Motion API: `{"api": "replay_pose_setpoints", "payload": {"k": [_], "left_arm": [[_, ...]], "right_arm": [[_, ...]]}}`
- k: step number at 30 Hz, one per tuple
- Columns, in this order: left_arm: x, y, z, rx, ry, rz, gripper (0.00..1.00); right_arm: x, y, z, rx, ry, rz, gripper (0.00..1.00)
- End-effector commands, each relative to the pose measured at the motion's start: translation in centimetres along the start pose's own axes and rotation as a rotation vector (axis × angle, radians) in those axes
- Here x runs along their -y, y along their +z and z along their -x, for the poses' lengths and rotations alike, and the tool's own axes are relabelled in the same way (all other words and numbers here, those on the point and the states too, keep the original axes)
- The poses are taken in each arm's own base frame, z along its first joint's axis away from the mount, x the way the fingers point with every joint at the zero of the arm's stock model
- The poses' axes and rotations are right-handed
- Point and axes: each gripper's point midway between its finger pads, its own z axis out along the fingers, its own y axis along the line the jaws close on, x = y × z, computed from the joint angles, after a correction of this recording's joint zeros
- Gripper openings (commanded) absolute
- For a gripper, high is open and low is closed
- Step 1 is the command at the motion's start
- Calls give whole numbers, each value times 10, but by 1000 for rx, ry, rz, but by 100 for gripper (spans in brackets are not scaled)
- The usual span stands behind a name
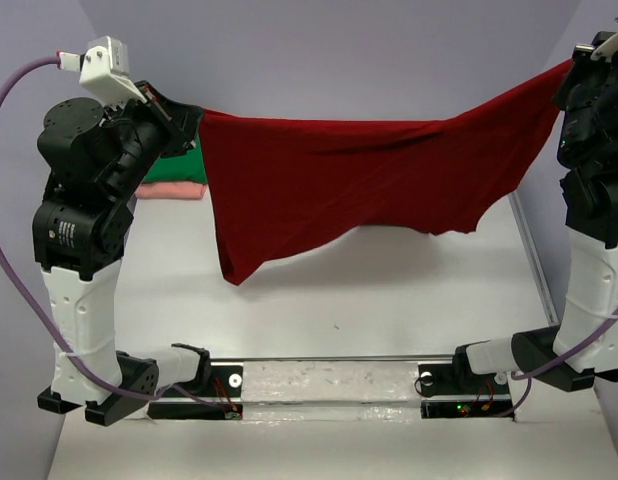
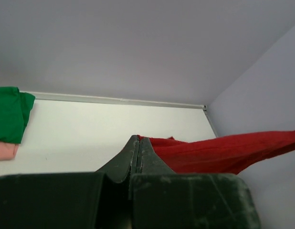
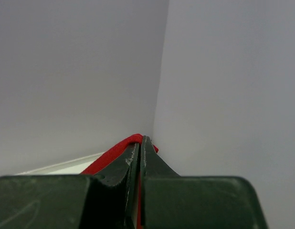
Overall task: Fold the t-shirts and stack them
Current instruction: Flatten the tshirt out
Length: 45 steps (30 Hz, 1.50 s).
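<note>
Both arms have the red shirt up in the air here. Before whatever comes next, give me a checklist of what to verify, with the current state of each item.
1. The left pincer is shut on the dark red t-shirt: ok.
2. The right pincer is shut on the same shirt, with red cloth showing between its fingers: ok.
3. Shirt stretched level between the arms: not ok. It sags in the middle and one corner hangs low on the left.
4. That low corner is off the table: ok.
5. The green t-shirt lies on the pink t-shirt at the far left, apart from the held shirt: ok.
</note>
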Motion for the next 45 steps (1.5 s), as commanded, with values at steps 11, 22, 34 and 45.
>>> {"api": "replay_pose_setpoints", "payload": {"k": [11,22,34,45], "left_arm": [[-8,-15,74,237,70,123,0],[26,-26,71,207,26,-51,0],[58,-89,106,404,19,-207,0],[96,-164,111,464,-33,-425,0]], "right_arm": [[15,-4,57,155,67,-28,0],[43,-50,97,284,107,-20,0],[89,-118,130,408,201,-12,0],[123,-210,166,601,348,157,0]]}}
